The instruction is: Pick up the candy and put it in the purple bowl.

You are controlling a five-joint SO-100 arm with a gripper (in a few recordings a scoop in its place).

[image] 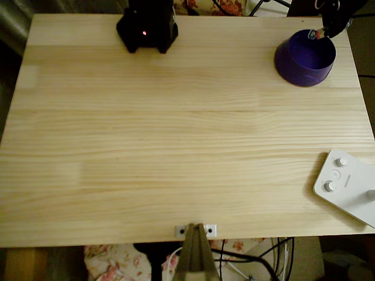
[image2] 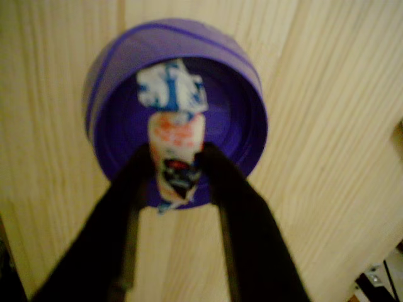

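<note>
Hand grips candy — poised above purple bowl.

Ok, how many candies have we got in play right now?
1. The candy is pinched in the gripper, hanging over the purple bowl at the table's far right corner in the overhead view. The bowl's floor isn't fully visible, so another could be hidden.

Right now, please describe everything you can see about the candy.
The candy is a small elongated sweet in a pinkish-white wrapper with red and dark marks and a white-blue twisted end. The gripper pinches its lower half between two black fingers, so it hangs in the air, its twisted end pointing away from the wrist camera, over the purple bowl. It is not visibly touching the bowl.
</note>
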